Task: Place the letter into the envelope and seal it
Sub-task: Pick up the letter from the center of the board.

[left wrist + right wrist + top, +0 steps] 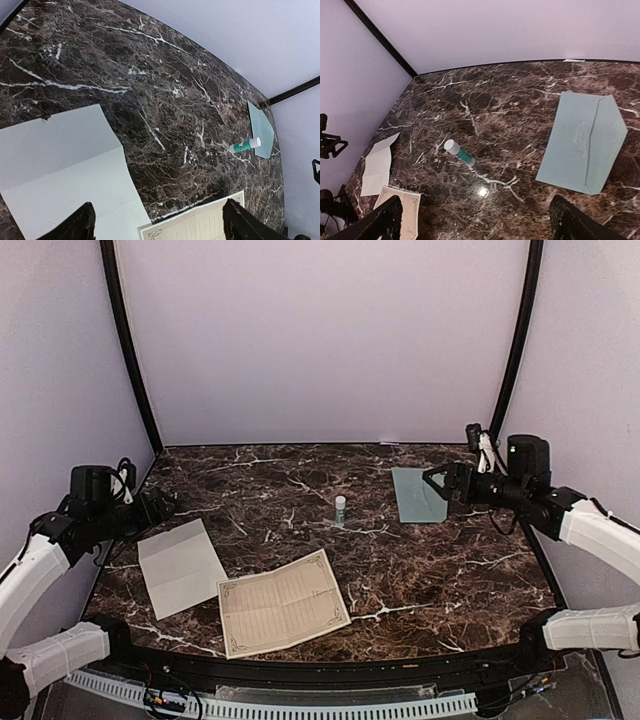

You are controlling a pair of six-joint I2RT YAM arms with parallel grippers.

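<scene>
The cream letter [283, 604] with its dark scrollwork border lies flat at the front centre of the marble table; its edge also shows in the left wrist view [200, 225] and its corner in the right wrist view [400, 212]. The pale grey-teal envelope [418, 495] lies flat at the right rear with its pointed flap opened out [582, 142]. My left gripper [162, 506] hovers open over the table's left side, nothing between its fingers [158, 202]. Just right of the envelope, my right gripper [433, 483] is open and empty too [476, 197].
A plain pale creased sheet [180, 566] lies left of the letter, below the left gripper [60, 165]. A small white-and-green glue stick [340, 509] stands between letter and envelope [459, 153]. Lilac walls and black posts enclose the table.
</scene>
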